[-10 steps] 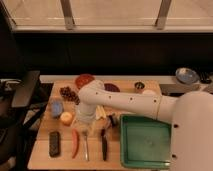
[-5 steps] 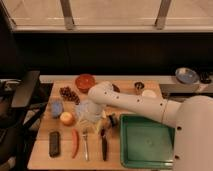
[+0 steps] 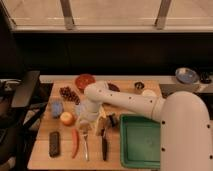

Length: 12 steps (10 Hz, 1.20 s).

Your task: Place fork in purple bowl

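One fork [image 3: 85,146] lay flat between carrot [image 3: 75,142] and black-handled utensil [image 3: 104,148]. We saw the gripper [image 3: 84,128] right at its far end, still mostly open. The purple bowl [image 3: 114,87] sat behind the arm [image 3: 131,103].

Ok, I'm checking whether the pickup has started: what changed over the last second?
The gripper has edged toward the table's near edge, closer to the fork, and is now just behind it. Nothing has visibly been taken hold of. The fork, the purple bowl, the black-handled utensil and the green tray lie where they were.
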{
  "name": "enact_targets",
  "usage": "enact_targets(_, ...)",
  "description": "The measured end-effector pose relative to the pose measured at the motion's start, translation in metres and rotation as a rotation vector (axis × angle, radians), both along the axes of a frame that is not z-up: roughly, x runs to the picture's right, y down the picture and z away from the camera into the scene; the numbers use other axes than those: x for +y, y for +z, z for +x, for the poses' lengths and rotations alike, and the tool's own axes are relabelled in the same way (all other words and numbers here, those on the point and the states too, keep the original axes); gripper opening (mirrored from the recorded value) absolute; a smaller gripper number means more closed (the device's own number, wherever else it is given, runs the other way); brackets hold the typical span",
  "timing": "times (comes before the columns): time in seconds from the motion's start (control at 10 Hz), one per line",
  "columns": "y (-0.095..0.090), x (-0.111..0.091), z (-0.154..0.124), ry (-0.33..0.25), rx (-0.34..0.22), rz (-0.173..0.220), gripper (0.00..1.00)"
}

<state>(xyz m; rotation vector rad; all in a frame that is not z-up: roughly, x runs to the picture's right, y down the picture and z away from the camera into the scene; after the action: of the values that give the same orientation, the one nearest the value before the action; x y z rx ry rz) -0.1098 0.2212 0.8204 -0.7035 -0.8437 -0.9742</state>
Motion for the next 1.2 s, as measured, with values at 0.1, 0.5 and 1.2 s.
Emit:
enact_targets(0.1, 0.007, 0.003, -0.001, -0.005, 0.002, -0.018, 0.61)
enact_targets(0.5, 0.011, 0.005, 0.000, 0.001, -0.008, -0.040, 0.21)
enact_targets(1.2, 0.002, 0.005, 0.000, 0.032, -0.028, -0.021, 0.00)
